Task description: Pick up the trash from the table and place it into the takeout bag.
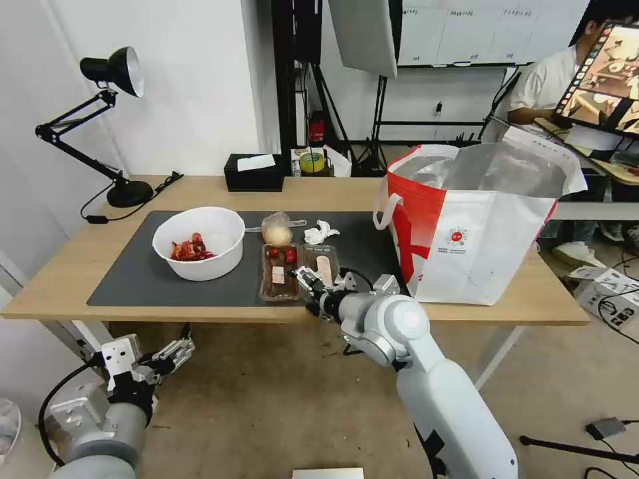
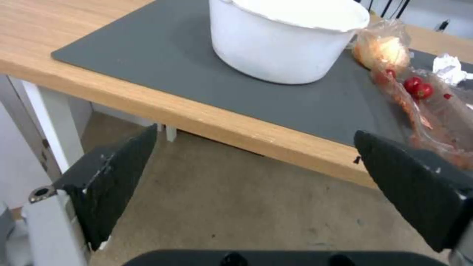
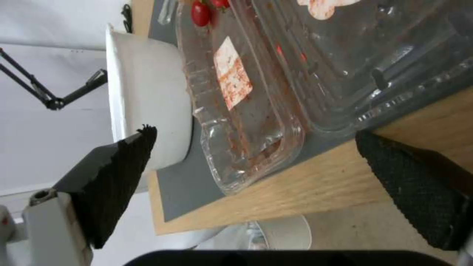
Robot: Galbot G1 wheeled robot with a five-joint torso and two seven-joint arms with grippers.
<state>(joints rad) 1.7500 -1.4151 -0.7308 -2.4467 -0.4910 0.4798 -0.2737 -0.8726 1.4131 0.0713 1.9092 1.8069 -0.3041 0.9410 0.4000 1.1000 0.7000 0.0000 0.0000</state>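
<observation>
- We see the right gripper (image 1: 311, 280) at the near edge of the counter (image 1: 60, 279), its fingers (image 3: 116, 173) spread wide with nothing between them, reaching toward the near end of the clear tray (image 1: 297, 271).
- In the right wrist view the tray (image 3: 256, 107) lies just past the fingertips, its corner close to the edge of the grey mat (image 3: 182, 192); we cannot tell whether a finger touches it.
- The tray is an open clamshell smeared with reddish sauce, holding a stained paper scrap (image 3: 232, 75) and small red fruits (image 3: 200, 13); we can read no writing on it.
- The left gripper (image 1: 174, 351) is held nearly level, higher than the counter's front edge and in front of it, its fingers (image 2: 108, 181) also spread and holding nothing.
- From the left wrist, the white bowl (image 2: 283, 40) sits on the mat beyond the counter edge, well apart from those fingers.
- On the mat, the white bowl with red shells (image 1: 198, 241) stands to the left of the tray; behind the tray lie a clear bag with a yellowish lump (image 1: 277, 229) and a crumpled tissue (image 1: 319, 233).
- The takeout bag (image 1: 476, 226) stands open on the right end of the counter, foil lining showing; its round red logo (image 1: 456, 236) has small print under it that we cannot read.
- At the back of the counter are a black tissue box (image 1: 253, 173) and a black desk lamp (image 1: 110, 120), with a yellow tape roll beyond its back edge.
</observation>
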